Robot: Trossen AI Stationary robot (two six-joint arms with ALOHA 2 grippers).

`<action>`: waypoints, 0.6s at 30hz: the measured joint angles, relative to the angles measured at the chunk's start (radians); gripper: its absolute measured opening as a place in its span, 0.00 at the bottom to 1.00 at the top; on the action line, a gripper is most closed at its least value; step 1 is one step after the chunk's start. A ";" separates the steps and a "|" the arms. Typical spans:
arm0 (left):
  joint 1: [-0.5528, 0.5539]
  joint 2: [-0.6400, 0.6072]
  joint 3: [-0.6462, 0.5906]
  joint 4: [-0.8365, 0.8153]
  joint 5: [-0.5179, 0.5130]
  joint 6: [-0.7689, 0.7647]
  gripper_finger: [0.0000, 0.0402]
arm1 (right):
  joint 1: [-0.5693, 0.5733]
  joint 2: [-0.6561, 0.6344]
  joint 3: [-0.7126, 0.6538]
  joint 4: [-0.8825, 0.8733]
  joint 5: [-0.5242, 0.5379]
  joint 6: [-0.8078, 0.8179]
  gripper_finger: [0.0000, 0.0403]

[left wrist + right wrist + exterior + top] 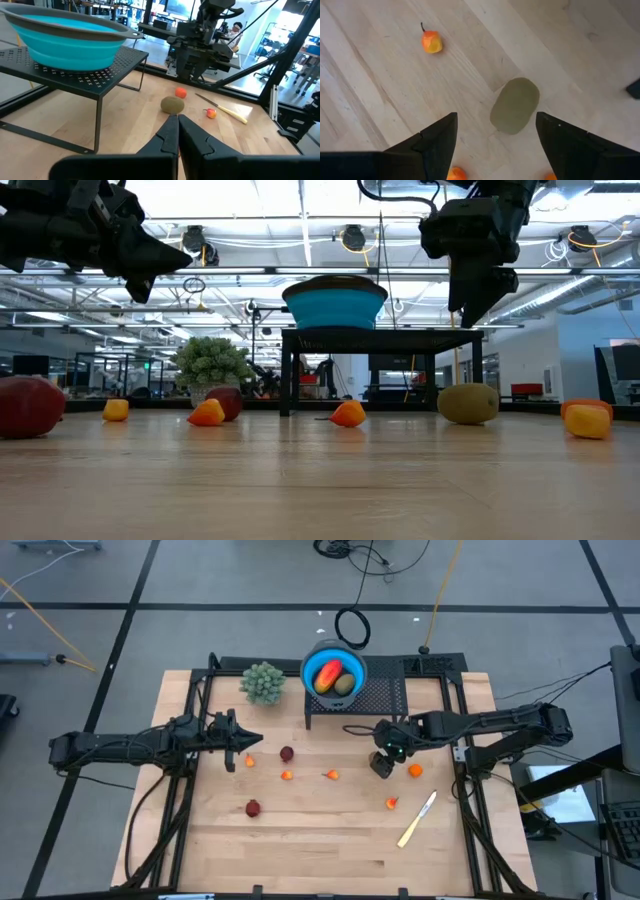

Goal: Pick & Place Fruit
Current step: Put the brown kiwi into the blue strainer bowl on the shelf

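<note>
Both fingers of the right claw [496, 137] spread wide, empty, above a kiwi [515, 105].

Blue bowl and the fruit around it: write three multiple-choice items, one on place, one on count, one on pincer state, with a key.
1. Where does the blue bowl stand?
A. On the black rack
B. On the bare table
C. Beside the knife

2. How many pieces of fruit lie in the blue bowl?
A. None
B. Two
C. Five

3. How does the right pincer stand over the olive oval fruit?
A. Shut on it
B. Open, holding nothing
C. Shut, holding nothing

Key: 1 A, the low view shows the bowl on top of the rack. 2 B, the high view shows a red-yellow piece and an olive one inside. 3 B, the right wrist view shows its fingers spread, with the oval lying on the table between them.
</note>
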 joint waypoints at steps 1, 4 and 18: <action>0.000 0.000 0.000 0.000 0.000 0.000 0.00 | 0.000 -0.001 0.000 0.004 0.000 -0.015 0.65; 0.000 0.000 0.000 0.000 0.000 0.000 0.02 | 0.000 -0.001 0.000 0.028 -0.002 -0.032 0.64; 0.000 0.000 0.000 -0.013 0.000 -0.001 0.01 | -0.003 -0.001 -0.001 0.006 0.004 0.097 0.64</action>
